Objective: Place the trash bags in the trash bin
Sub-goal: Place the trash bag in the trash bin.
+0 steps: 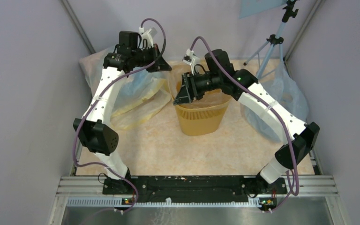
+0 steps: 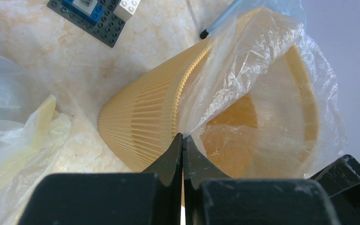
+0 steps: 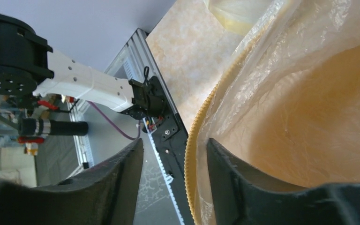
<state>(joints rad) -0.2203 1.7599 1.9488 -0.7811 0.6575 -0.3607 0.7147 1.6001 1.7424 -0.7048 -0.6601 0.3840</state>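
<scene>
The trash bag (image 2: 262, 89), clear and wrinkled, is draped over the mouth of the trash bin (image 1: 201, 119), upright at the centre of the overhead frame. The left gripper (image 2: 183, 139), at lower centre of its own view, is pressed together, pinching the film's edge beside the rim. The right gripper (image 3: 174, 145) is spread, one finger outside and one inside the film-covered rim.
</scene>
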